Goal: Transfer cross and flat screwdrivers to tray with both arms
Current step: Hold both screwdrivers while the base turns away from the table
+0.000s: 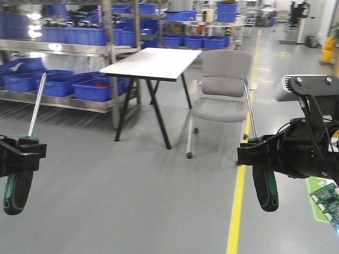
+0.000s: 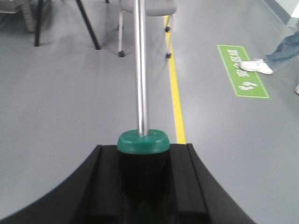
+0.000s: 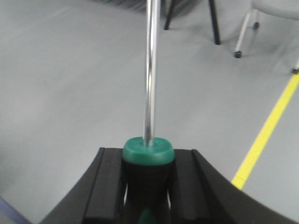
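The left gripper (image 1: 18, 156) is pinched tight on the left screwdriver (image 1: 17, 191) just under its green collar. The shaft points up and the handle hangs below. The right gripper (image 1: 263, 153) clamps the right screwdriver (image 1: 266, 191) the same way, near the yellow floor line (image 1: 237, 211). Both tools are held in the air above grey floor. A green floor sign (image 2: 243, 71) carries white characters and footprints, too blurred to read.

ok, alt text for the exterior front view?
Left gripper holds the left screwdriver and right gripper holds the right screwdriver at the frame's edges, shafts up, handles hanging below. Behind: white table, grey chair, blue bins on shelving, yellow floor line.
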Tool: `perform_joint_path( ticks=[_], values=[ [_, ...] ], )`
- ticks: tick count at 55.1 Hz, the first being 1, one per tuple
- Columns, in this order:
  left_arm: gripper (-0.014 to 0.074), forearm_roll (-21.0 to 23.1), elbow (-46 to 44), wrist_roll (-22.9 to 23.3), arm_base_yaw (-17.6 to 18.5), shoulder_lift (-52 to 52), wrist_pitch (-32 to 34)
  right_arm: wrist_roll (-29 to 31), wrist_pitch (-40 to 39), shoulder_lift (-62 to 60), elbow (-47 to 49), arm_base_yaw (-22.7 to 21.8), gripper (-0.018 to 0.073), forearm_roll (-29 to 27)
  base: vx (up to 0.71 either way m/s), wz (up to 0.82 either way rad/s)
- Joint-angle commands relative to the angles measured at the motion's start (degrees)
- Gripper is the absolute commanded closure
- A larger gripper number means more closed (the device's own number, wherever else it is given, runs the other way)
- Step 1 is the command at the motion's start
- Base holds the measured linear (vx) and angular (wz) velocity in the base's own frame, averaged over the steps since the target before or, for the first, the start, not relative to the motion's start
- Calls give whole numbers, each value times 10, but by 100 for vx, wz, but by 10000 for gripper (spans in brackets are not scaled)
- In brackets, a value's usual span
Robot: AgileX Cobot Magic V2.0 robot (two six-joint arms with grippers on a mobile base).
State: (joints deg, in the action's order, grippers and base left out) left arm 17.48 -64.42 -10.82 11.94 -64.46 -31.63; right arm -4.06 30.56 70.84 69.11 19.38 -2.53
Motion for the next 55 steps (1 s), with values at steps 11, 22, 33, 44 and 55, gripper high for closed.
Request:
perform_joint_path(
  ticks=[11,22,33,44,55],
  values=[
    [594,13,-18,0,3,14,48,2,-51,-16,18,-1,567,2,22,-47],
    [594,13,-18,0,3,14,48,2,-49,-16,18,-1,567,2,28,-37],
    [594,13,-18,0,3,14,48,2,-49,-16,18,-1,567,2,34,-21],
    [594,13,-18,0,3,14,48,2,-48,-16,18,-1,567,2,39,-2],
    [594,13,-18,0,3,14,48,2,-47,-16,18,-1,567,2,43,23]
  ],
)
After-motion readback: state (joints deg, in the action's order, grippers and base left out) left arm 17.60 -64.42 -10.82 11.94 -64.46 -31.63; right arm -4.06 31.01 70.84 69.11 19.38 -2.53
